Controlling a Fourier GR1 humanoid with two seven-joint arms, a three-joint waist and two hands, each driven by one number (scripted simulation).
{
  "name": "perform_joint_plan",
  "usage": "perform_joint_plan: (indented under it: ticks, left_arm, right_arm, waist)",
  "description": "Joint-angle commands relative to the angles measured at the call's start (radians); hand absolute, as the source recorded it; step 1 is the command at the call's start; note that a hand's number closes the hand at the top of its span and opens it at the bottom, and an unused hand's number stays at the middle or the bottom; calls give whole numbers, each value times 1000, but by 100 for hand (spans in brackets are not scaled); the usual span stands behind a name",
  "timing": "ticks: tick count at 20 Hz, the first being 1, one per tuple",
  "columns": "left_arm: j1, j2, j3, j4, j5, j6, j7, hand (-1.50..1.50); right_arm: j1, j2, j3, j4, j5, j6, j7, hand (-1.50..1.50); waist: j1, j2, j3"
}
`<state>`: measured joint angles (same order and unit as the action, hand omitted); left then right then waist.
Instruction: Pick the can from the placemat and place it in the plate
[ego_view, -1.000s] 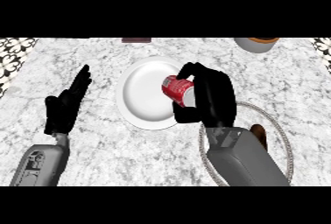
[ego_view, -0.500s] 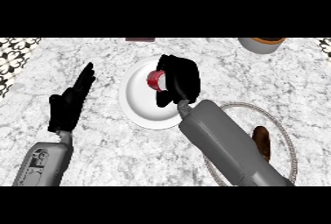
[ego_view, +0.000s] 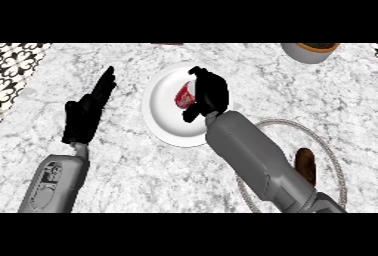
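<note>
While the can (ego_view: 184, 96) was gripped by the curled fingers (ego_view: 201, 80) of the right hand (ego_view: 209, 93) over the white plate (ego_view: 164, 125), the placing step was judged under way. Lowering and release were called for next. Left hand (ego_view: 85, 112) was held open above the bench (ego_view: 133, 165).

I see the small red can with a pale end (ego_view: 183, 96) tilted over the round white plate (ego_view: 164, 122), near the plate's upper middle. The plate lies flat. The grey round placemat with a corded rim (ego_view: 334, 162) lies to the plate's right.
</note>
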<state>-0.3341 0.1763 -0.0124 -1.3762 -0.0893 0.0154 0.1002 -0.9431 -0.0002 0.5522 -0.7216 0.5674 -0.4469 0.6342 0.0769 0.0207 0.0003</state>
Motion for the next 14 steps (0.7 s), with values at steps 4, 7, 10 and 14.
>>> perform_joint_plan:
  ticks: [4, 7, 10, 14]
  left_arm:
    - [23, -23, -25, -9, -15, 2, -18, 0]
    - [-3, 6, 10, -31, 15, -16, 10, 0]
    - [38, 8, 5, 2, -15, -1, -38, 0]
    - [73, 17, 25, -39, -3, 4, -4, 0]
  right_arm:
    - [-11, 0, 28, 88, -215, -145, -160, -150]
    - [42, 0, -13, 25, -295, -260, -271, -150]
    - [15, 0, -35, -30, -357, -351, -293, -150]
    - [39, 0, -114, -71, -407, -424, -312, -150]
  waist:
    - [18, 2, 1]
    - [23, 3, 2]
    - [-4, -5, 1]
    - [-49, -17, 1]
